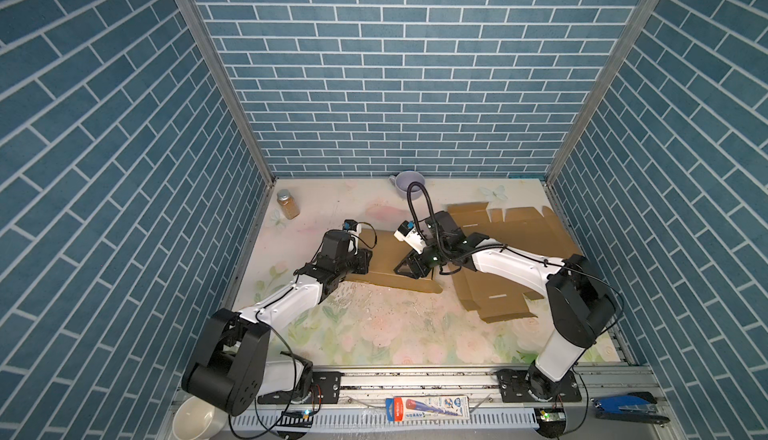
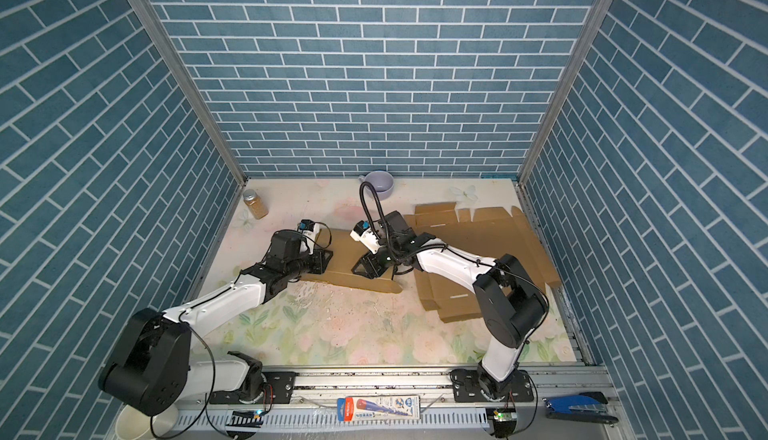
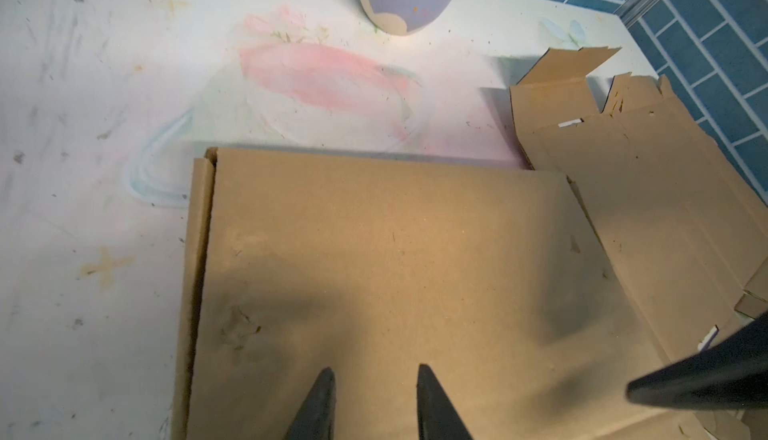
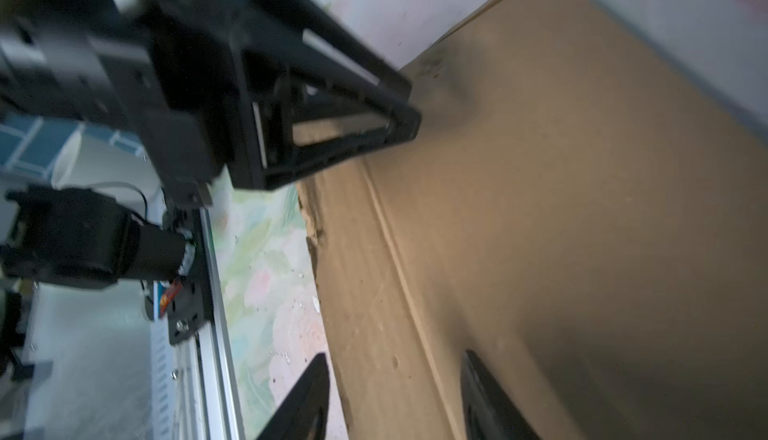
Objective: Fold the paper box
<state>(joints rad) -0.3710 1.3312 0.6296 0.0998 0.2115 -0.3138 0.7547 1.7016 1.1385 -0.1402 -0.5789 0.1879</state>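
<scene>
The paper box is a flat, closed brown cardboard carton lying mid-table, seen in both top views. My left gripper hovers low over its left part. In the left wrist view its fingers stand a little apart above the plain top panel, open and holding nothing. My right gripper is at the box's near right end. In the right wrist view it stands open astride the front flap, one finger over the mat and one over the cardboard.
A flat unfolded cardboard blank lies on the right under my right arm. A lavender cup stands at the back wall and a spice jar at the back left. A white bowl, a packet and a blue stapler lie beyond the front rail.
</scene>
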